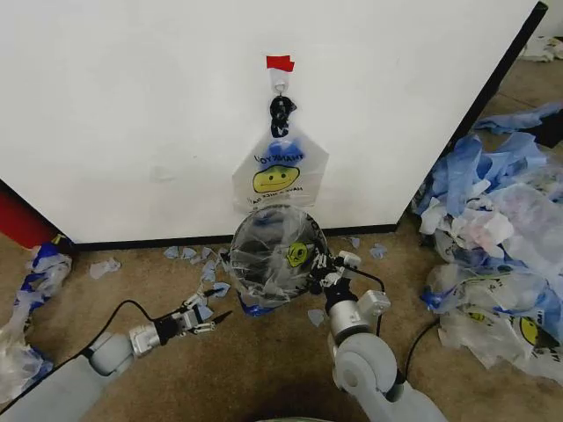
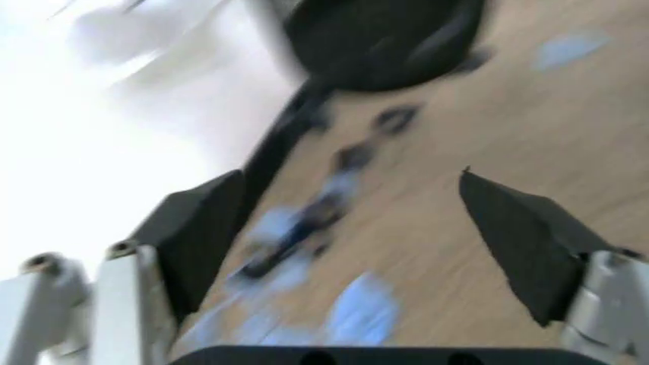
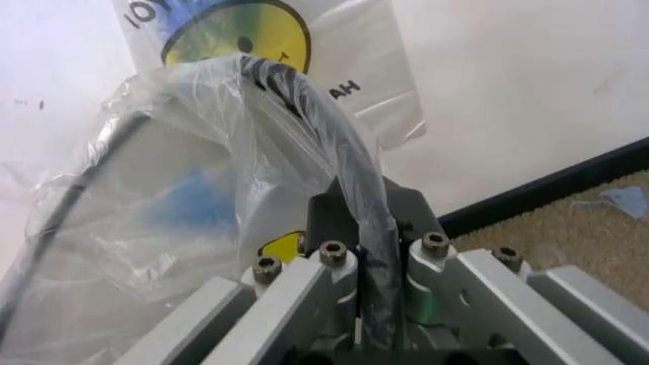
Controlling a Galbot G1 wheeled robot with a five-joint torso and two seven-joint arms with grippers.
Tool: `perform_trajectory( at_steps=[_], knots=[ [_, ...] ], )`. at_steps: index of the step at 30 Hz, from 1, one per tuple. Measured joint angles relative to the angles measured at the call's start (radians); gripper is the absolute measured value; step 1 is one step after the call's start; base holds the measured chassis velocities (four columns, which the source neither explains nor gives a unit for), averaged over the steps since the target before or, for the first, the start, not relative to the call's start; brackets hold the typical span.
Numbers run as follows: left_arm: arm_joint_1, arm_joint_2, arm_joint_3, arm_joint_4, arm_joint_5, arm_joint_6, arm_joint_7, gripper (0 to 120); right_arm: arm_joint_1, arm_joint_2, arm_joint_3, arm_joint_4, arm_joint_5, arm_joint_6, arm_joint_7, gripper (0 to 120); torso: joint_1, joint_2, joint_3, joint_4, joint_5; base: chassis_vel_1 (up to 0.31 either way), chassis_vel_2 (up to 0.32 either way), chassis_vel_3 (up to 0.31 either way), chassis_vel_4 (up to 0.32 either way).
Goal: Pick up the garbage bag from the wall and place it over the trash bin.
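trash bin (image 1: 278,255) before wall (image 1: 132,105), garbage bag (image 1: 280,171) hanging above

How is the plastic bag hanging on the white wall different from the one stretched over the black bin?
The hanging smiley-face plastic bag is flat, dangling from a hook under red tape. The bag on the black wire-mesh bin is spread over the rim, pinched by the right gripper. Both are translucent with yellow smiley prints.

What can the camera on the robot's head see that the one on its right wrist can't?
Head view alone: the red tape above the hook, the open left gripper low over the carpet, and the heap of used bags. Right wrist view alone: close up, the right gripper pinching the bagged rim of the trash bin. Both: the bin, the wall and another garbage bag hanging there.
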Motion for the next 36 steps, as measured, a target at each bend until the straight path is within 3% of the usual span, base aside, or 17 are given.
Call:
perform_trajectory(
  at_steps=[1, 5, 8, 9, 11, 16, 17, 23, 28, 36],
  knots=[
    [0.0, 0.0, 0.0, 0.0, 0.0, 0.0, 0.0, 91, 0.0, 0.0, 0.0, 0.0, 0.0, 0.0, 0.0, 0, 0.0, 0.0, 0.0, 0.0, 0.0, 0.0, 0.0, 0.0, 0.0],
    [0.034, 0.071, -0.026, -0.083, -0.054, 0.11, -0.165, 98, 0.002, -0.003, 0.005, -0.023, -0.019, 0.009, -0.009, 0, 0.0, 0.0, 0.0, 0.0001, -0.0001, 0.0, 0.0, 0.0, 0.0],
    [0.07, 0.129, -0.055, -0.232, -0.129, 0.201, -0.269, 97, 0.011, 0.0, 0.013, -0.049, -0.036, 0.018, -0.015, 0, 0.0, 0.0, 0.0, 0.0007, 0.0003, 0.0, 0.0, 0.0, 0.0],
    [0.07, 0.129, -0.055, -0.232, -0.129, 0.201, -0.269, 97, 0.011, 0.0, 0.013, -0.049, -0.036, 0.018, -0.015, 0, 0.0, 0.0, 0.0, 0.0007, 0.0003, 0.0, 0.0, 0.0, 0.0],
    [0.081, 0.151, -0.065, -0.318, -0.171, 0.239, -0.307, 94, 0.015, 0.002, 0.02, -0.064, -0.047, 0.023, -0.017, 0, 0.0, 0.0, 0.0, -0.0003, 0.0, 0.0, 0.0, 0.0, 0.0],
    [0.092, 0.194, -0.08, -0.598, -0.276, 0.35, -0.404, 94, 0.042, 0.014, 0.02, -0.114, -0.085, 0.027, -0.019, 0, 0.0, 0.0, 0.0, -0.0001, 0.0001, 0.0, 0.0, 0.0, 0.0],
    [0.092, 0.194, -0.08, -0.598, -0.276, 0.35, -0.404, 94, 0.042, 0.014, 0.02, -0.114, -0.085, 0.027, -0.019, 0, 0.0, 0.0, 0.0, -0.0001, 0.0001, 0.0, 0.0, 0.0, 0.0],
    [0.088, 0.197, -0.051, -0.8, -0.332, 0.471, -0.475, 82, 0.087, 0.015, 0.003, -0.165, -0.148, 0.032, -0.034, 0, 0.0, 0.0, 0.0, 0.0001, 0.0004, 0.0, 0.0, 0.0, 0.0],
    [0.097, 0.183, -0.004, -0.849, -0.32, 0.502, -0.476, 66, 0.117, 0.012, -0.021, -0.199, -0.229, 0.05, -0.053, 0, 0.0, 0.0, 0.0, -0.0002, 0.0002, 0.0, 0.0, 0.0, 0.0],
    [0.167, 0.171, 0.006, -0.843, -0.316, 0.486, -0.43, 36, 0.142, 0.026, -0.078, -0.248, -0.37, 0.108, -0.111, 0, 0.0, 0.0, 0.0, 0.0001, 0.0002, 0.0, 0.0, 0.0, 0.0]
  ],
)
